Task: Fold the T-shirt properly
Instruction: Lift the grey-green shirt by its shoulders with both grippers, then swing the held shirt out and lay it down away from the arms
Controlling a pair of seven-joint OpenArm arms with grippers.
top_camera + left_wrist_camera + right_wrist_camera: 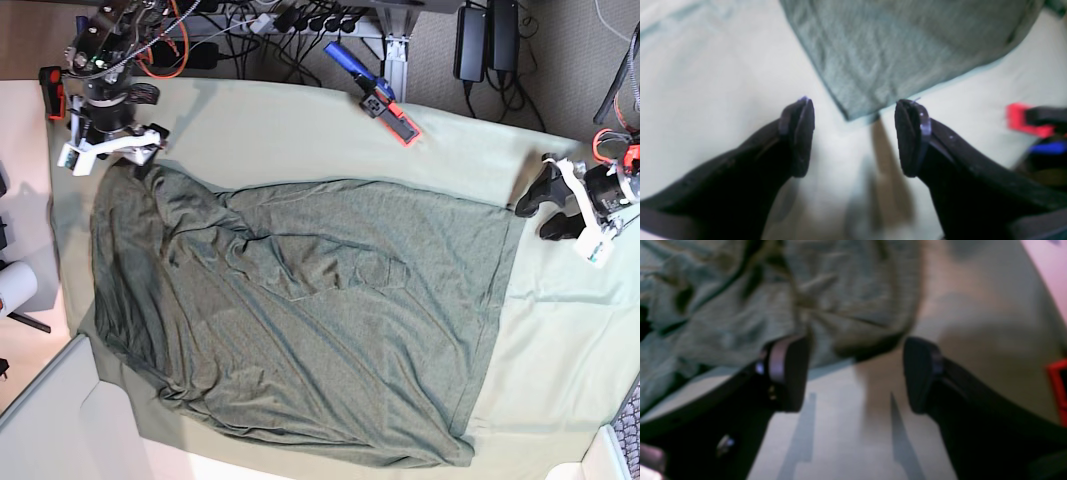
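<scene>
pale green table cloth under both arms, t-shirt spread between the grippers, left gripper jaws apart, empty, shirt corner just ahead, right gripper jaws apart, empty, wrinkled shirt edge just ahead

Both wrist views are blurred; the T-shirt runs past their top edges.

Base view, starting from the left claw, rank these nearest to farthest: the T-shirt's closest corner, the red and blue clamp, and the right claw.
1. T-shirt: its top corner lies just beside the left claw, toward the table's middle.
2. Red and blue clamp: at the table's far edge, past the middle.
3. Right claw: at the opposite end, by the shirt's other top corner.
</scene>
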